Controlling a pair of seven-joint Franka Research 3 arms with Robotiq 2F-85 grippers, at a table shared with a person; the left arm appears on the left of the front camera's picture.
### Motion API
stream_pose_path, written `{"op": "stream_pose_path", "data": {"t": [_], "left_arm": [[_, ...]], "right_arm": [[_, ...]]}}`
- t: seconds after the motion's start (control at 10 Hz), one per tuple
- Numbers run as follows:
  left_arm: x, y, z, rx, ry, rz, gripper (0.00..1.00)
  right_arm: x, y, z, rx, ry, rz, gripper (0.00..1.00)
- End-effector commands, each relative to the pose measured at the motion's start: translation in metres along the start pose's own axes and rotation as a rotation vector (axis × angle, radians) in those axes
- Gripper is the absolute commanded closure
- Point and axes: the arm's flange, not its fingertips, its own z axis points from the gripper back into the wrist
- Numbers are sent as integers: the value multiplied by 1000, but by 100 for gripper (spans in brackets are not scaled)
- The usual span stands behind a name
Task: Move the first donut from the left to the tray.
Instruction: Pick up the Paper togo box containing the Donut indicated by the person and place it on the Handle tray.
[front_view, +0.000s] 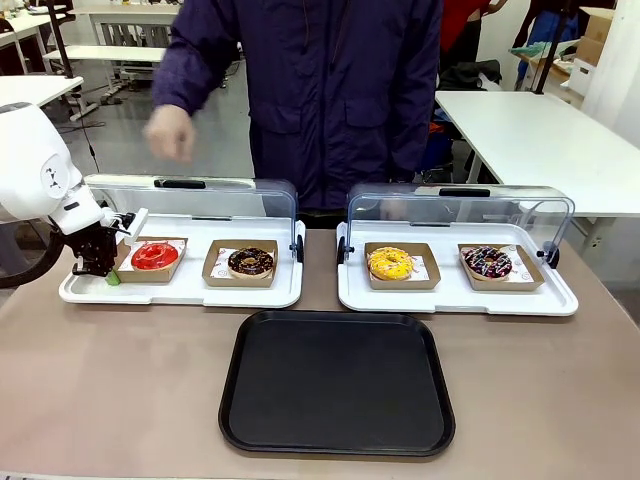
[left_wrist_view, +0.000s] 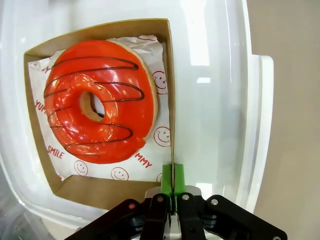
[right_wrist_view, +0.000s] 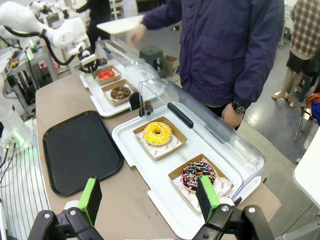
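Observation:
The first donut from the left (front_view: 155, 256) is a glossy red ring with dark stripes. It lies on white paper in a brown cardboard holder (left_wrist_view: 171, 100) at the left end of the left white tray. My left gripper (left_wrist_view: 173, 176) is shut, its green pads pinching the holder's rim at one corner. In the front view that gripper (front_view: 107, 268) stands at the holder's left edge. The black tray (front_view: 337, 383) lies flat near the table's front middle. My right gripper (right_wrist_view: 149, 197) is open with nothing between its fingers, above the table's right end.
Two white trays (front_view: 285, 295) with raised clear lids hold a chocolate donut (front_view: 250, 262), a yellow donut (front_view: 390, 263) and a sprinkled donut (front_view: 488, 262). A person in a dark jacket stands at the far side with one hand (front_view: 170, 132) raised above the left lid.

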Motion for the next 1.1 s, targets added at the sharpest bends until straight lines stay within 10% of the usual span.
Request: {"op": "stream_pose_path", "data": {"t": [0.0,0.6,1.0], "left_arm": [[0,0,0,0,0,0,98],[127,-57,92,277,-21,-10,98],[195,-142,118,211,-109,-85,98]], "right_arm": [[1,-1,-1,0,-22,21,0],[1,-1,-1,0,-22,21,0],[1,-1,-1,0,-22,21,0]]}}
